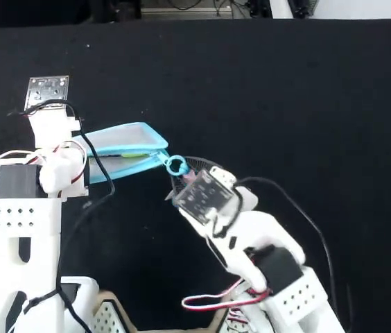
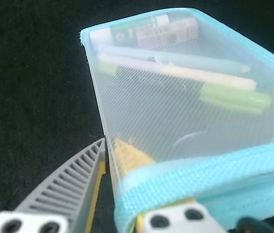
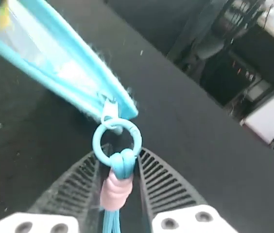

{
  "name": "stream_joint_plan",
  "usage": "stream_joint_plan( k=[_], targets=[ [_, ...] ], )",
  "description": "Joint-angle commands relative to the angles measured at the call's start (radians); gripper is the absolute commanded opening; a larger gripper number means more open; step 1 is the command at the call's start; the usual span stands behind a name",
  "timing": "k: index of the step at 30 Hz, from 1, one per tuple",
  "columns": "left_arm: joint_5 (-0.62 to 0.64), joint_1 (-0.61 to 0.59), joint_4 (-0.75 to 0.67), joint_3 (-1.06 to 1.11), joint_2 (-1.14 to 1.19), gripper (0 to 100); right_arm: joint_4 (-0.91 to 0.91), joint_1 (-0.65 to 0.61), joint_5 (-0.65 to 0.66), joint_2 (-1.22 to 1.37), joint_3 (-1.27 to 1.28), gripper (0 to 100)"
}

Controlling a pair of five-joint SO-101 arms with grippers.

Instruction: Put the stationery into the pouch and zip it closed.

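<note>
A translucent pouch [image 1: 123, 147] with light blue trim hangs tilted above the black table. Inside the pouch [image 2: 176, 102] lie pens in blue, white and green [image 2: 234, 99] and a small white tube [image 2: 146, 31]. My left gripper [image 2: 111, 145] is shut on the pouch's end; one grey ribbed finger [image 2: 76, 182] lies outside the mesh, the other shows through it. My right gripper [image 3: 120, 160] is shut on the zipper pull's blue cord with a pink bead [image 3: 115, 189]. The pull's ring [image 3: 116, 138] hangs from the slider [image 3: 109, 109] at the pouch's far corner, also seen as the ring [image 1: 177, 166].
A black cloth covers the table [image 1: 285, 104]. A small metal plate [image 1: 47, 90] sits on top of the left arm. Cables trail from both arms, and the arms' white bases stand along the front edge.
</note>
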Motion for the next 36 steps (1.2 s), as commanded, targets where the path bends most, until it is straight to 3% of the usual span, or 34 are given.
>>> stream_joint_plan(
  k=[1, 8, 13, 19, 28, 32, 36],
  targets=[
    [0.002, 0.001, 0.000, 0.038, 0.011, 3, -0.023, -0.051, -0.058, -0.062, -0.005, 1.1],
    [0.002, 0.004, 0.000, 0.038, 0.011, 3, -0.147, -0.126, -0.078, -0.094, 0.108, 1.2],
    [0.002, 0.004, 0.000, 0.035, 0.011, 3, -0.146, -0.126, -0.112, -0.090, 0.105, 1.4],
    [0.002, 0.002, -0.020, 0.044, 0.011, 3, -0.146, -0.126, -0.176, -0.091, 0.104, 10.6],
    [0.002, 0.004, -0.041, 0.064, 0.011, 3, -0.146, -0.127, -0.180, -0.097, 0.104, 10.6],
    [0.002, 0.002, -0.041, 0.062, 0.011, 3, -0.110, -0.126, -0.292, -0.097, 0.064, 10.9],
    [0.002, 0.002, -0.041, 0.062, 0.011, 3, -0.048, -0.127, -0.296, -0.097, 0.024, 10.9]
  ],
)
